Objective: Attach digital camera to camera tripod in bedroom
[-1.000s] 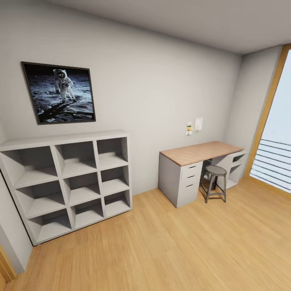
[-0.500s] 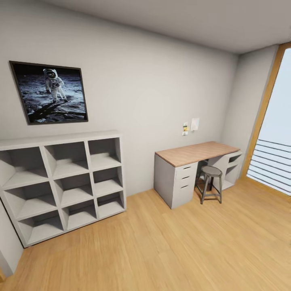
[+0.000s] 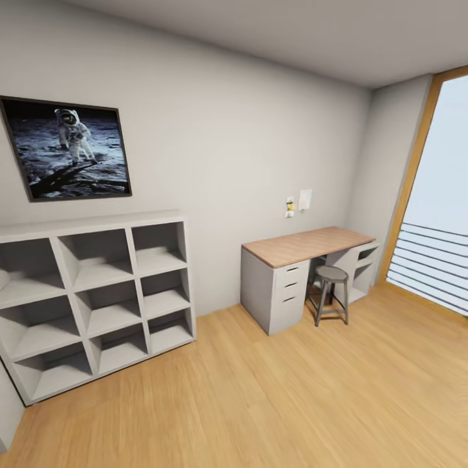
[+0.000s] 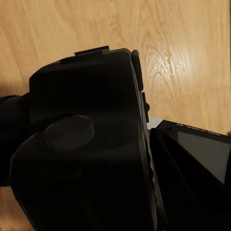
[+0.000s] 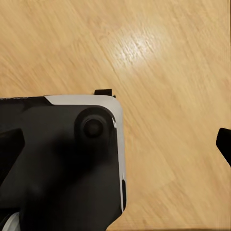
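Pale wood floor (image 3: 279, 403) across the lower half of the head view, under the white walls of the bedroom (image 3: 247, 149). At left of the frame, backed against the wall, a white cubby shelf (image 3: 97, 296), three by three, its compartments open to the front. Above it, at upper left, a dark-framed astronaut poster (image 3: 65, 148). Right of centre, a grey bench (image 3: 305, 246) with a wood top and a stack of drawers at its near end, standing against the same wall. Just in front of its open middle, a round grey stool (image 3: 330, 292). On the wall above the bench, a small white sheet (image 3: 304, 199) with a small yellowish item just beside it, too small to make out. At the right edge, a tall wood-framed window (image 3: 442, 195) with horizontal rails across its lower part.

In the left wrist view, a bulky black body (image 4: 86, 144) pressed close to the lens over the wood floor; possibly the digital camera, but too near and too dark to say. Left hand's state: cannot tell.

In the right wrist view, a black panel with a white edge (image 5: 62, 159) at lower left, over bare floor, and one dark fingertip (image 5: 224, 143) of the right hand at the right edge. Apart or together: cannot tell.
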### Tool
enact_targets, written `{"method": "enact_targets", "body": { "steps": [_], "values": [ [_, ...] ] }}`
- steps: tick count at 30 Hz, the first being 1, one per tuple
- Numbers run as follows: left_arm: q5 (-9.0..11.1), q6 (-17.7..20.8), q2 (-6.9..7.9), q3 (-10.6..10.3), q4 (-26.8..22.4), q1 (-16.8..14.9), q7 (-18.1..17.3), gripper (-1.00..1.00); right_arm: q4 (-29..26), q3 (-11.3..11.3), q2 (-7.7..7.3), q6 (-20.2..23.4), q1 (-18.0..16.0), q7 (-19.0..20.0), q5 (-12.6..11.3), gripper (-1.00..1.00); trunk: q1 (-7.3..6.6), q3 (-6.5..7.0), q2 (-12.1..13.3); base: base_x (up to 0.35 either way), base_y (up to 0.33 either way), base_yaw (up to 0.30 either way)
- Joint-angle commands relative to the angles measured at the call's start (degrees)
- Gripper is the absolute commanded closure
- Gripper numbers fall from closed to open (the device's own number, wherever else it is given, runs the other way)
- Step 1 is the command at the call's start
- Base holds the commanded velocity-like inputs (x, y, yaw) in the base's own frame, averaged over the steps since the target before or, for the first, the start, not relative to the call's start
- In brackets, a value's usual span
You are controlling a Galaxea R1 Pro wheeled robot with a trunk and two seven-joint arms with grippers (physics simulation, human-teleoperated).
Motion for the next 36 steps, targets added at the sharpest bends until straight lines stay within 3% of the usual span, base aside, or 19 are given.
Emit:
{"method": "enact_targets", "body": {
  "steps": [1,26,36],
  "values": [
    [0.5,0.2,0.02,-0.4,0.0,0.0,-0.2,1.00,0.2,-0.5,-0.03,-0.3,-0.1,0.1,0.6,-1.00,0.02,-0.02,0.0,0.000,0.000,-0.229],
    [0.5,0.2,-0.06,-0.4,0.0,0.0,-0.2,1.00,0.1,-0.5,0.09,-0.3,0.0,0.2,0.6,-1.00,0.02,-0.02,0.0,0.000,0.000,-0.238],
    [0.9,0.1,-0.04,-0.4,-0.1,0.0,-0.2,1.00,0.1,-0.5,0.25,-0.1,-0.1,0.2,0.7,-1.00,0.02,-0.02,0.0,0.000,0.000,-0.069]
  ]
}}
